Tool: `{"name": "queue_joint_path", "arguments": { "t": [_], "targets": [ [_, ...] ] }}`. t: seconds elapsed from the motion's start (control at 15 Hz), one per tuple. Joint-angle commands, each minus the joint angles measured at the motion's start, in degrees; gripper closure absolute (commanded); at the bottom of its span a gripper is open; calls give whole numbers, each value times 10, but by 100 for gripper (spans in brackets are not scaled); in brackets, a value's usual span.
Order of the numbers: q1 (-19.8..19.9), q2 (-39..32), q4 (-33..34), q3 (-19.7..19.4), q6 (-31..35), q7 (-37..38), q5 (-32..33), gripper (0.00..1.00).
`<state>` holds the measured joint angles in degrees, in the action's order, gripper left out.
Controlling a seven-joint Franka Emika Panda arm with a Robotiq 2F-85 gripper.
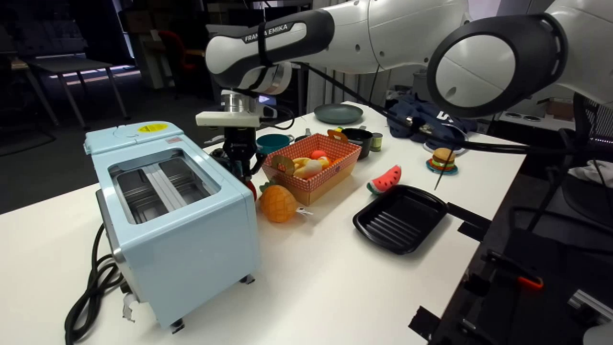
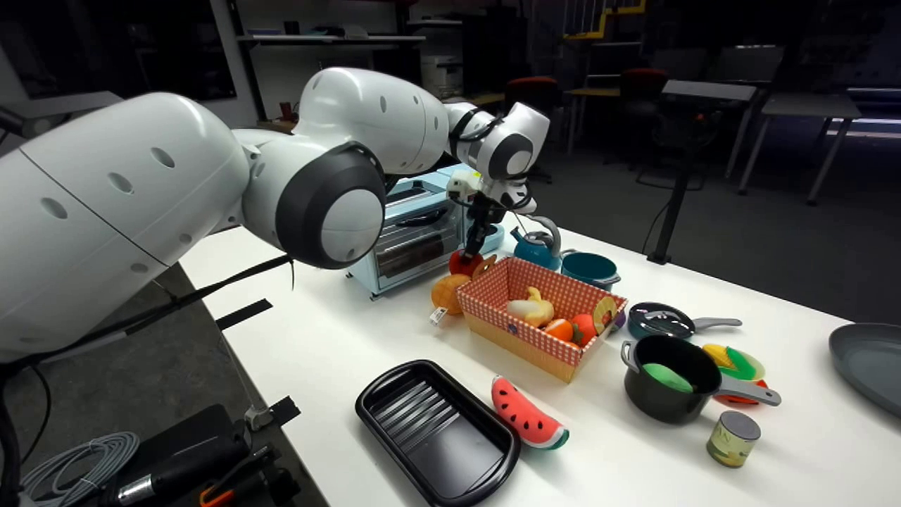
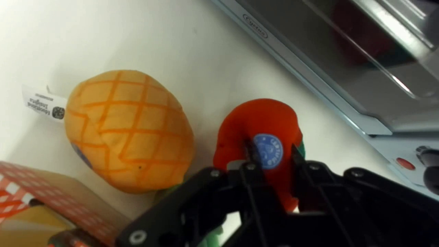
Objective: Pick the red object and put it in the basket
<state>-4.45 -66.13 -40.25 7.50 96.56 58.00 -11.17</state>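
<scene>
Red toy (image 3: 260,123) is pinched between the jaws of the gripper (image 3: 271,147), beside a plush pineapple (image 3: 128,130) and near the toaster (image 1: 187,239). The grasp looks made, though any lift off the table (image 1: 311,278) is unclear; carry and release into the checked basket (image 2: 517,338) remain.

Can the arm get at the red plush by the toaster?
Likely yes: the gripper is at the red plush, visible between its jaws; toaster and pineapple seem to leave room. Grip is unclear.
</scene>
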Motion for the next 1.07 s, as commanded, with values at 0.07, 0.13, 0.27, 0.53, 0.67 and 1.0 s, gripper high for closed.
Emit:
{"name": "queue_joint_path", "arguments": {
  "t": [0.07,0.13,0.27,0.53,0.67,1.0],
  "targets": [
    [-14,23,25,-4,-18,-40,30,95],
    [-18,30,29,-6,-21,-48,39,97],
    [-24,43,33,-9,-27,-63,55,96],
    [-35,67,35,-17,-36,-89,92,96],
    [-40,76,38,-25,-43,-103,117,96],
    [-31,94,47,-45,-37,-110,155,96]
  ]
}}
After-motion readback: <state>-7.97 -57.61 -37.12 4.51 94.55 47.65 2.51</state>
